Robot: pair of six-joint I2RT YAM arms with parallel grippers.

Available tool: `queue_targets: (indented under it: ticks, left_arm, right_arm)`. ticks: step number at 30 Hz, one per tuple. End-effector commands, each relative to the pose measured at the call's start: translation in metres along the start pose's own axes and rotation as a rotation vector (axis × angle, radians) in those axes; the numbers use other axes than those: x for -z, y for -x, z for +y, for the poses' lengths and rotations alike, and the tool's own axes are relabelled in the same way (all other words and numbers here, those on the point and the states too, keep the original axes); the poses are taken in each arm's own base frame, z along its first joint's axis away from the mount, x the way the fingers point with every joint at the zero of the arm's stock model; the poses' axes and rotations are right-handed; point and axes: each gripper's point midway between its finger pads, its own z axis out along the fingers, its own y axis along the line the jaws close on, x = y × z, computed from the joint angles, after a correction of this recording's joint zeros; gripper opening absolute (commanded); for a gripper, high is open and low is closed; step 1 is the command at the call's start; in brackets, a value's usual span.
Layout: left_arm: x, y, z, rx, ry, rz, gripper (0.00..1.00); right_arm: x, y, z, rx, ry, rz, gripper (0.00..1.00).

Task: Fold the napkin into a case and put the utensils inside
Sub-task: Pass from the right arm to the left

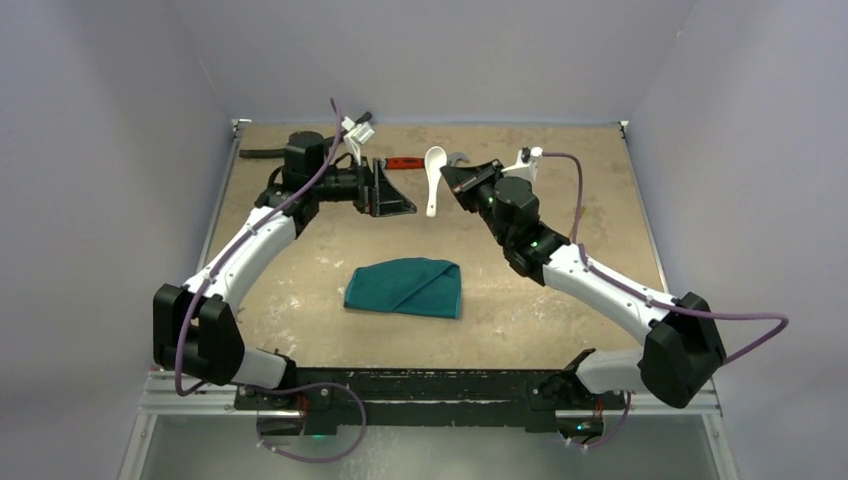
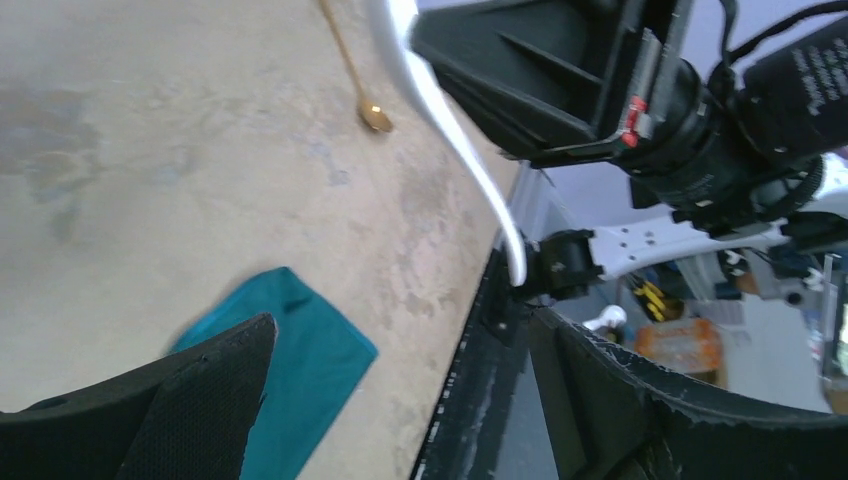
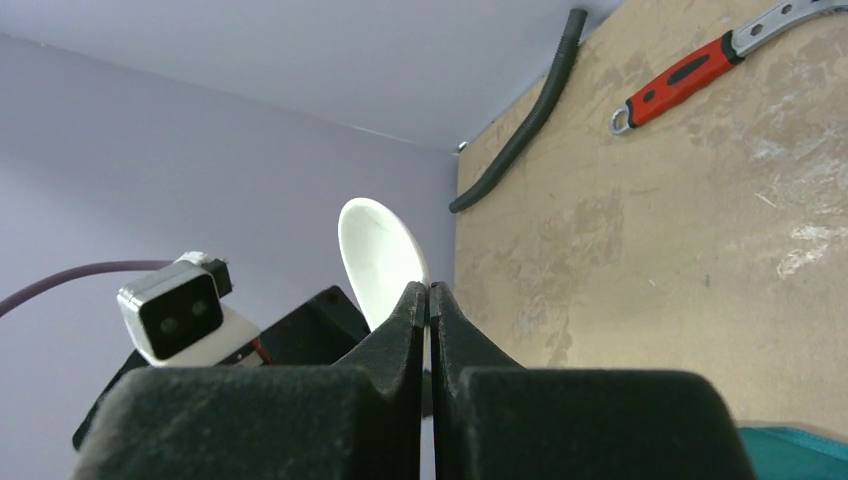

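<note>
The teal napkin (image 1: pixel 405 287) lies folded into a flat pouch at the table's centre; it also shows in the left wrist view (image 2: pixel 300 360) and in a corner of the right wrist view (image 3: pixel 795 450). My right gripper (image 1: pixel 455 182) is shut on the white spoon (image 1: pixel 434 180), with the bowl (image 3: pixel 380 255) sticking out past its fingertips (image 3: pixel 428 295), lifted at the back of the table. My left gripper (image 1: pixel 400 197) is open and empty just left of the spoon. The spoon's handle (image 2: pixel 460 130) lies ahead of the open jaws, not between them. A slim tan utensil (image 2: pixel 355 75) lies on the table.
A red-handled wrench (image 1: pixel 405 163) lies at the back behind the grippers and also shows in the right wrist view (image 3: pixel 680 80). A black hose (image 3: pixel 530 115) lies along the back left edge. The two grippers are close together.
</note>
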Motion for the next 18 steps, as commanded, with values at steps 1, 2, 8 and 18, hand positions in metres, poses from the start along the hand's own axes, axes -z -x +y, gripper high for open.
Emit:
queue_targets:
  ticks: [1,2,8,18]
  left_arm:
    - [-0.006,0.006,-0.057,-0.015,-0.189,-0.015,0.96]
    - [-0.007,0.006,-0.058,-0.012,-0.194,-0.016,0.96]
    - [-0.017,0.008,-0.063,0.013,-0.227,-0.029,0.91]
    - [-0.026,-0.006,-0.042,0.015,-0.184,-0.016,0.40]
  right_arm:
    - [-0.008,0.009,0.037,-0.017,0.088,-0.047,0.00]
    - [-0.009,0.007,0.039,-0.018,0.090,-0.044,0.00]
    - [-0.014,-0.007,0.042,-0.032,0.102,-0.027,0.00]
    - [-0.013,-0.020,0.048,-0.040,0.128,-0.016,0.00]
